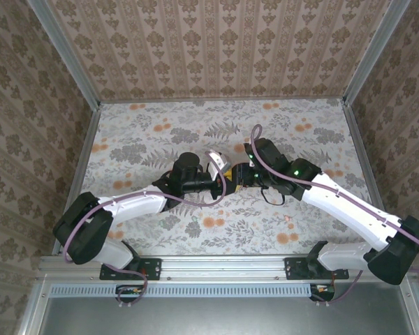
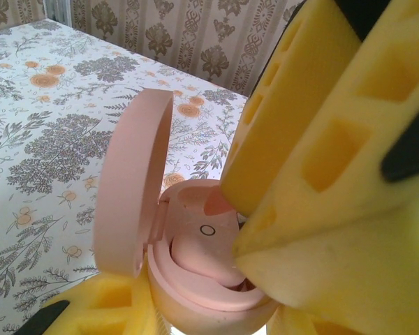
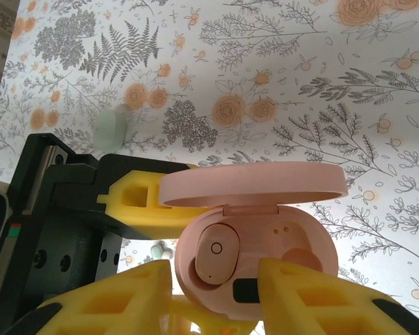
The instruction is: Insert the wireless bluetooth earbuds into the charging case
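Left gripper: pinching charging case over floral table. Lid hinged open. Right gripper: fingers spread, tips straddling case mouth. One earbud seated in case socket, between right fingertips, not clamped.

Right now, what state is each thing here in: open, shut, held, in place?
charging case: gripped by the left end effector
lid: open, hinged back
earbud: seated in its well
other well: partly hidden, cannot tell if filled
left end effector: shut on the charging case
right end effector: open, over the case
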You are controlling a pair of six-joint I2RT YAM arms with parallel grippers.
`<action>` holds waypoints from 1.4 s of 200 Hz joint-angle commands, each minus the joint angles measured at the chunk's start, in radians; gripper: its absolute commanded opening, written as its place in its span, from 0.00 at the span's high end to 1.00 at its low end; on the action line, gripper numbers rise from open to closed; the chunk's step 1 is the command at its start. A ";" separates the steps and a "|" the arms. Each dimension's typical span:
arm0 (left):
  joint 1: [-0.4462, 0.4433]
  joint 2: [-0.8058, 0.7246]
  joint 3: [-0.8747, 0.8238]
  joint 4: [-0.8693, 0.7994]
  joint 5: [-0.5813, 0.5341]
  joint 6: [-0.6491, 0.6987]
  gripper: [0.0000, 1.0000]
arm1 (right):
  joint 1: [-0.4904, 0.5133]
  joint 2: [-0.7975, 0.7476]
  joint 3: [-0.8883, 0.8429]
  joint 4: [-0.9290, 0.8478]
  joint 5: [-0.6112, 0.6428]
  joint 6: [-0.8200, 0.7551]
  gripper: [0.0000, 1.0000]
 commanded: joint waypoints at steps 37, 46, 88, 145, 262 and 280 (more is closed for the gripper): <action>0.008 -0.040 -0.002 0.047 0.043 0.059 1.00 | -0.028 -0.115 0.003 0.030 -0.067 0.057 0.66; 0.010 -0.045 -0.007 0.054 0.052 0.072 1.00 | -0.031 -0.128 -0.003 0.039 -0.077 0.057 0.67; 0.012 -0.057 -0.015 0.064 0.071 0.109 1.00 | -0.033 -0.109 -0.023 0.064 -0.151 0.054 0.73; 0.012 -0.063 -0.017 0.065 0.105 0.085 1.00 | -0.033 -0.042 -0.048 0.106 -0.182 0.052 0.76; 0.108 -0.075 -0.067 0.096 0.061 0.020 1.00 | -0.042 -0.167 0.024 -0.075 -0.103 0.038 0.77; 0.124 -0.077 -0.078 0.102 0.060 0.019 1.00 | -0.053 -0.191 0.021 -0.145 -0.070 0.033 0.76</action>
